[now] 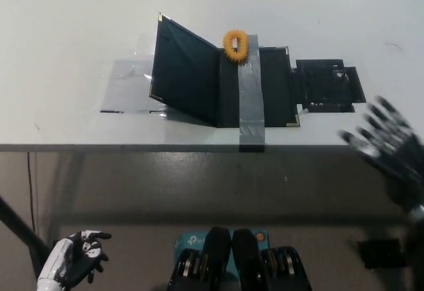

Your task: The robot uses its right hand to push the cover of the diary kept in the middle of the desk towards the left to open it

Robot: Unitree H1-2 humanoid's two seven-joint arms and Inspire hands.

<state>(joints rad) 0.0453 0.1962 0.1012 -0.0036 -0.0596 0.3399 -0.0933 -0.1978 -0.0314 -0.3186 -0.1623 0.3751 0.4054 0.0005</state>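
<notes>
Head view, looking steeply down. A dark diary [222, 82] lies at the upper centre of the frame on the white worktop [79, 26], with its cover [184, 72] raised and tilted toward the left, standing at an angle above the surface rather than lying flat. A strip of grey tape [250, 99] runs top to bottom across the diary's right-hand part down to the worktop's front edge. A small orange spiky ring [236, 45] sits at the top edge of the diary, touching the upper end of the tape. A clear tape patch [129, 89] lies on the worktop left of the cover, and a black patch [328, 85] lies just beside the diary to the right. The black right robot hand [389, 144] is blurred at the right edge of the frame, fingers spread, holding nothing, well apart from the diary. The white left robot hand [74, 262] rests at the lower left, below the worktop edge, fingers loosely apart and empty.
</notes>
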